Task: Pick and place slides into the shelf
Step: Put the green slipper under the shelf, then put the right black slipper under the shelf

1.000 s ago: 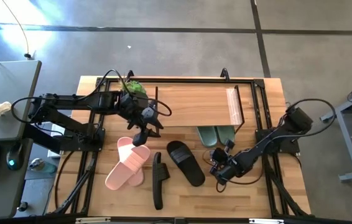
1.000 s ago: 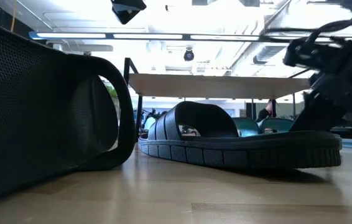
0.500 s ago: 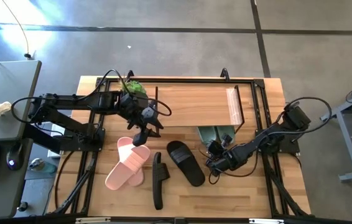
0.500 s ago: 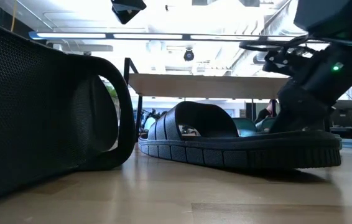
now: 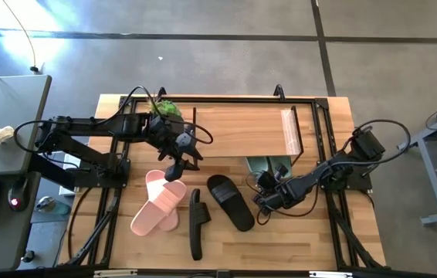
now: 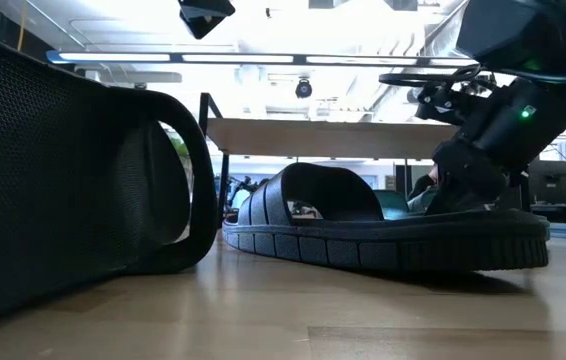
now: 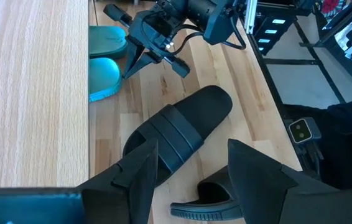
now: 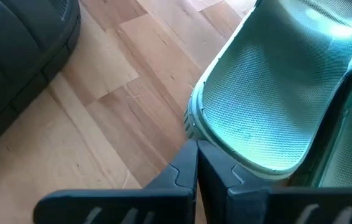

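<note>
The shelf (image 5: 238, 127) stands at the table's far middle, with two sage green slides (image 5: 269, 166) on the table under its right end, heels toward the near edge. One black slide (image 5: 230, 202) lies flat on its sole. Another black slide (image 5: 196, 224) rests on its side edge. Two pink slides (image 5: 157, 205) lie overlapped at the left. My left gripper (image 5: 174, 171) hangs open above the pink slides' far end. My right gripper (image 5: 259, 202) is shut and low, between the flat black slide and the green heels. My right gripper slants down with its shut fingertips (image 8: 196, 149) right at the heel edge (image 8: 191, 121) of one green slide. I cannot tell whether they touch it. The slide lies flat on the table.
The shelf's thin black frame legs (image 5: 299, 143) and a clear strip stand close to the green slides. A green object (image 5: 164, 108) sits at the shelf's far left corner. Bare wood lies along the table's near right (image 5: 296, 247). A grey desk (image 5: 10, 123) stands left of the table.
My right gripper has swung slightly toward the far edge, staying shut and low. It has come in beside the flat black slide and the green heels. The slides lie where they were.
</note>
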Controlling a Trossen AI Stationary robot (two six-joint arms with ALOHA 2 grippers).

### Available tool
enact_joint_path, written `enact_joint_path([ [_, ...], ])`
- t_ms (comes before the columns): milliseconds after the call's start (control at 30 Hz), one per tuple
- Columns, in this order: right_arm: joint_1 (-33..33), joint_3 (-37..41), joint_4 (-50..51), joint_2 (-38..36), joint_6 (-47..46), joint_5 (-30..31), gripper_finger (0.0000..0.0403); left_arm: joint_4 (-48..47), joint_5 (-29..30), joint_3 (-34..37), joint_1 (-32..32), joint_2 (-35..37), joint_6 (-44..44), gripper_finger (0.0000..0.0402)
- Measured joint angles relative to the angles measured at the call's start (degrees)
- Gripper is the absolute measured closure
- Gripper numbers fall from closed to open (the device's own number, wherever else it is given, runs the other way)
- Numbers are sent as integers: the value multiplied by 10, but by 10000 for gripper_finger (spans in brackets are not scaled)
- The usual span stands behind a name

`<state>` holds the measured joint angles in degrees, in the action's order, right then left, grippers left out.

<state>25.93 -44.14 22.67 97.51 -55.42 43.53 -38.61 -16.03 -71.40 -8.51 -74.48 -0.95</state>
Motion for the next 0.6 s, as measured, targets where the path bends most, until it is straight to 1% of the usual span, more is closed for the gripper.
enact_joint_path([
  [133, 4, 0, 4, -5, 2, 0, 403, 0, 0, 0, 0, 0, -8, 224],
  [300, 17, 0, 7, -30, 9, 0, 403, 0, 0, 0, 0, 0, -8, 224],
  [467, 34, 0, 5, -65, 68, -21, 403, -8, -26, 0, 0, 0, -9, 224],
  [600, 51, 0, -14, -97, 132, -49, 403, -22, -28, 0, 12, 0, -10, 224],
])
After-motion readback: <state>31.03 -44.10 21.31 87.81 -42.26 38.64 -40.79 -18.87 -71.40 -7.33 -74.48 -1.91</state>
